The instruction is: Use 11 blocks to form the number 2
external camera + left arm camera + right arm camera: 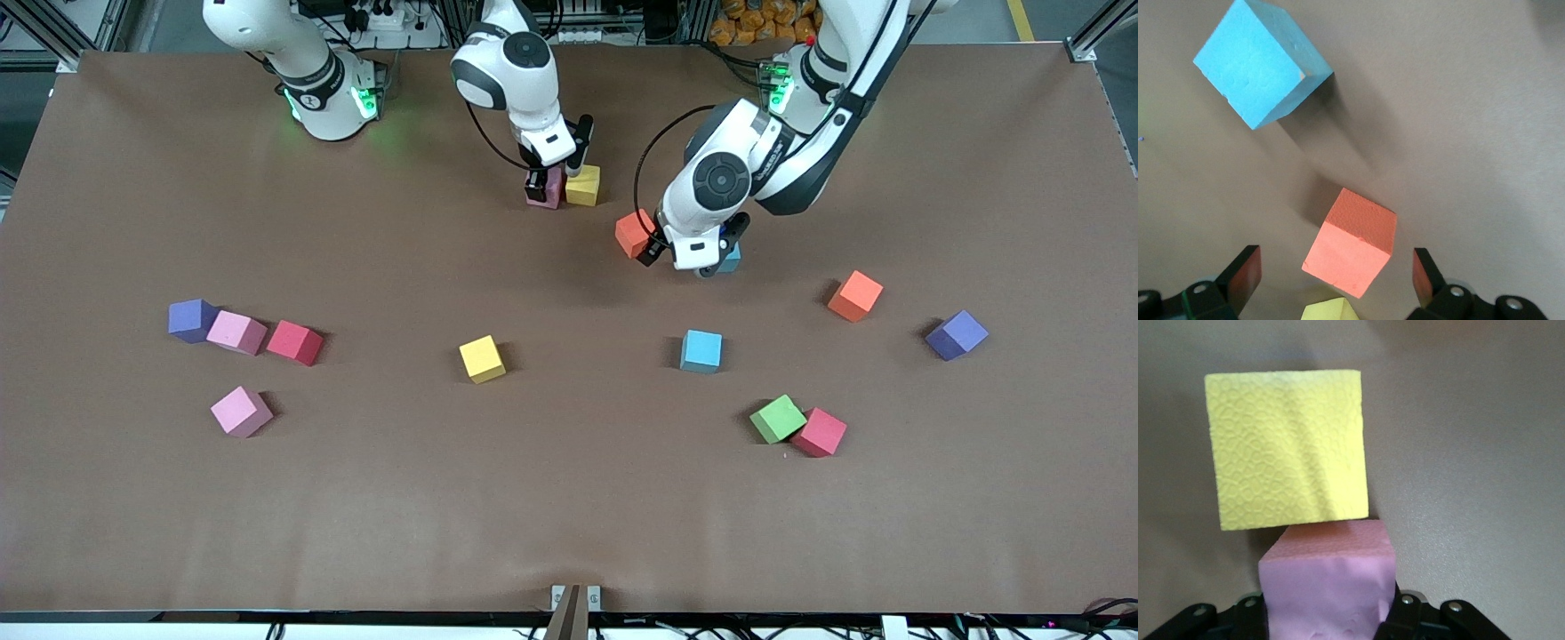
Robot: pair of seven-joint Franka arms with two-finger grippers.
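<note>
Toward the right arm's end lie a purple cube (192,319), two pink blocks (237,332) and a red block (296,342). The right gripper (542,190) clamps a pink block (1328,583) touching a yellow block (583,185). The left gripper (685,256) hangs wide open between a red block (632,233) and a light blue block (1261,63).

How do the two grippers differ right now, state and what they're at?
The right gripper is shut on a pink block beside a yellow block; the left gripper is open and holds nothing. The right gripper's pink block sits between its fingers, while the left gripper hangs over a red block, with a light blue block nearby. The right one is low over the table, the left one higher, both near the robots' bases.
</note>
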